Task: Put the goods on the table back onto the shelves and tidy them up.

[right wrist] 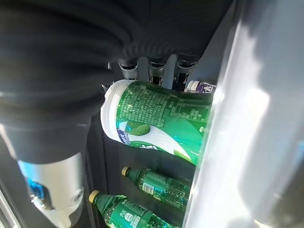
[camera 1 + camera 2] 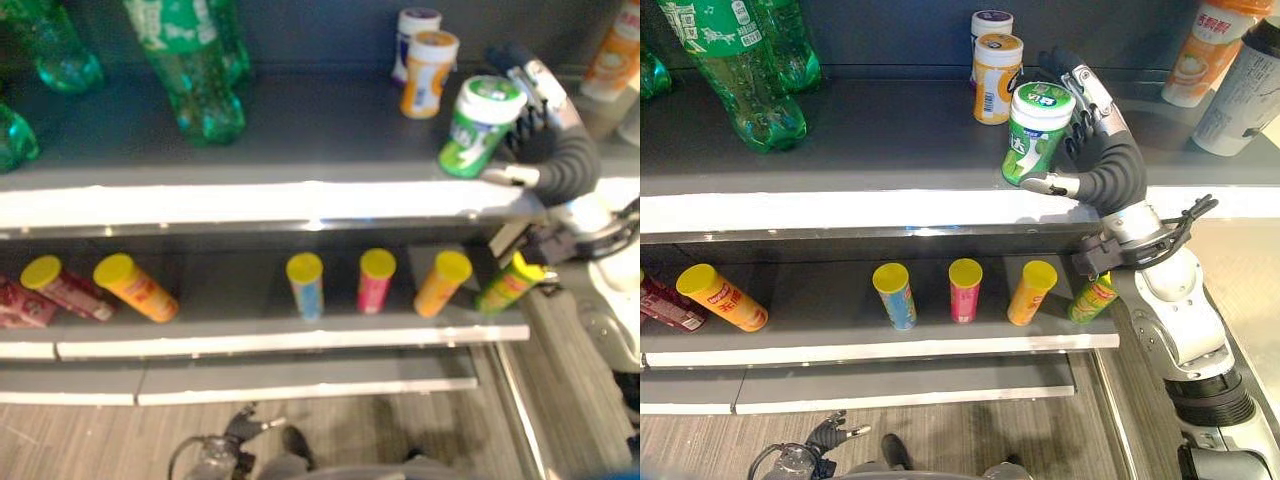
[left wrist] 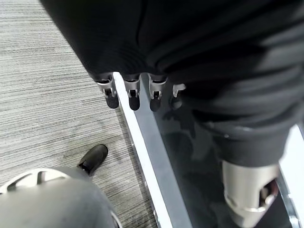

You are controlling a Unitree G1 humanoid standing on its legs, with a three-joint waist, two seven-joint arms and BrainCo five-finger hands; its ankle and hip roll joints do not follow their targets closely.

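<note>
A green jar with a white lid (image 2: pixel 1037 130) is tilted over the upper shelf (image 2: pixel 870 150), close to its front edge and right of the middle. My right hand (image 2: pixel 1108 170) is open around the green jar, fingers (image 1: pixel 156 71) across its back and thumb under its base. The same green jar (image 1: pixel 161 118) lies across that palm in the right wrist view. I cannot tell whether its base touches the shelf. My left hand (image 3: pixel 133 90) hangs low over the floor with relaxed fingers and holds nothing.
Just behind the green jar stand an orange jar (image 2: pixel 997 75) and a purple-lidded jar (image 2: pixel 990 25). Green bottles (image 2: pixel 740 70) fill the upper shelf's left, cups (image 2: pixel 1205 50) its right. Several yellow-lidded tubes (image 2: pixel 965 288) lie on the lower shelf, a green tube (image 2: pixel 1092 298) at its right end.
</note>
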